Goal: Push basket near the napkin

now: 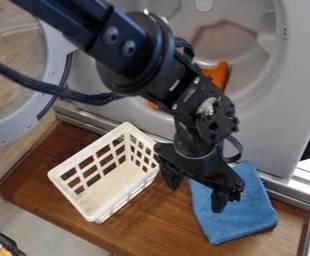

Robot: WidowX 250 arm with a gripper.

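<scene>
As the black robot arm (139,52) slants down from the upper left of the view, we find its gripper (196,191) over the wooden bench (151,227), open, with its two fingers spread well apart. We locate the white lattice-sided basket (119,183) upright on the bench, to the left of the gripper; one finger lies just beside its right wall, though we cannot tell whether they touch. To the right, we note the blue napkin (248,217) lying flat, partly hidden behind the other finger. Behind the bench we observe a grey machine (271,115) holding an orange object (218,74), its round door (9,131) standing open at left.
</scene>
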